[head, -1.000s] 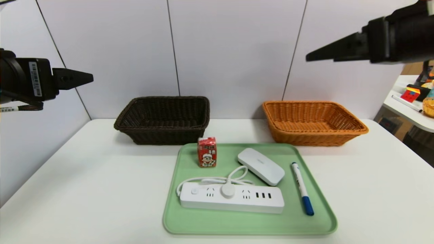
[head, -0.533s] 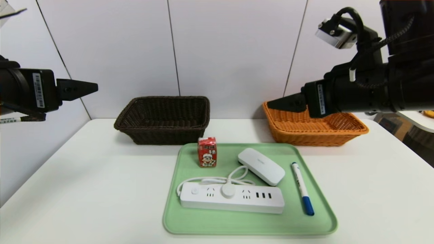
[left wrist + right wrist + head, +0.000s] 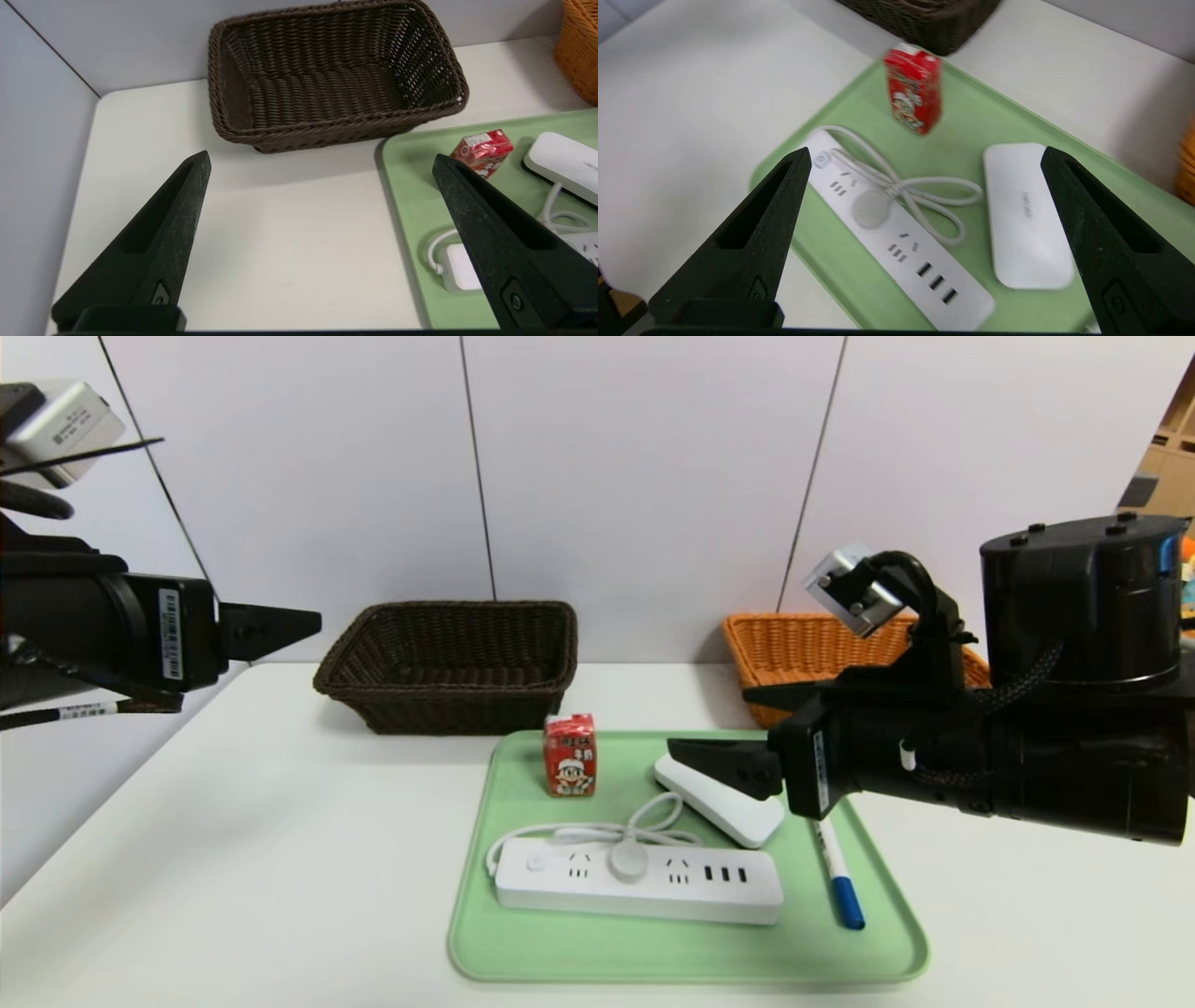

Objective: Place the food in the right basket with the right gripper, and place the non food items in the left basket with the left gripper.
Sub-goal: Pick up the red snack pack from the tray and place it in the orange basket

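Observation:
The red drink carton (image 3: pixel 570 768) (image 3: pixel 915 91) stands upright at the back of the green tray (image 3: pixel 653 952). On the tray also lie the white power strip (image 3: pixel 644 882) with its looped cord, the flat white device (image 3: pixel 724 807) and the blue-capped marker (image 3: pixel 837 882). My right gripper (image 3: pixel 709 721) (image 3: pixel 927 154) hangs open and empty above the flat device, to the right of the carton and apart from it. My left gripper (image 3: pixel 313 621) (image 3: pixel 321 158) is open and empty, held high left of the dark brown basket (image 3: pixel 453 663). The right arm partly hides the orange basket (image 3: pixel 794 653).
Both baskets stand against the back wall and hold nothing that I can see. A grey wall panel runs along the table's left side, close to the left arm. White tabletop (image 3: pixel 233 859) surrounds the tray.
The right arm has swung down from the upper right to just above the tray's right part, now in front of the orange basket. The left gripper has drifted a little rightward.

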Controlling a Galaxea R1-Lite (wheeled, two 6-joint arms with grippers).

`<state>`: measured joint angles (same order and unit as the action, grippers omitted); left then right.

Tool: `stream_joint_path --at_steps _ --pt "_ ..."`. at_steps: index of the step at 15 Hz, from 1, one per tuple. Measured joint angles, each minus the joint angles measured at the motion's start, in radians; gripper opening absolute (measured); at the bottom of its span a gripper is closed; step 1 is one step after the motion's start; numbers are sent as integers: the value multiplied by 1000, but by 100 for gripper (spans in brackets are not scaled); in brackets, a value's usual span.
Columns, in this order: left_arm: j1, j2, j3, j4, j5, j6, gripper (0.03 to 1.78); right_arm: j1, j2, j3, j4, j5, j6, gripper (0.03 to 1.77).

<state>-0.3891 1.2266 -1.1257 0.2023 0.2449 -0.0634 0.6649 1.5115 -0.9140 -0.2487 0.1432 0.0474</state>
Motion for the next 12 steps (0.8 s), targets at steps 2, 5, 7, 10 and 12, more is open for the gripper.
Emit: stream_joint_path --at_steps 2,5,7,10,12 --pt "-33 10 24 3 4 -51 169 4 16 34 -80 79 0 170" --pt "-46 13 83 4 61 -79 169 4 74 50 -212 126 0 170" --pt "-47 8 115 2 84 -84 169 3 133 63 -329 139 -4 170" --pt "-48 0 134 1 84 -103 169 2 228 74 -456 143 -21 170" --pt "-48 -2 140 1 85 -104 169 4 269 76 -483 145 -28 170"
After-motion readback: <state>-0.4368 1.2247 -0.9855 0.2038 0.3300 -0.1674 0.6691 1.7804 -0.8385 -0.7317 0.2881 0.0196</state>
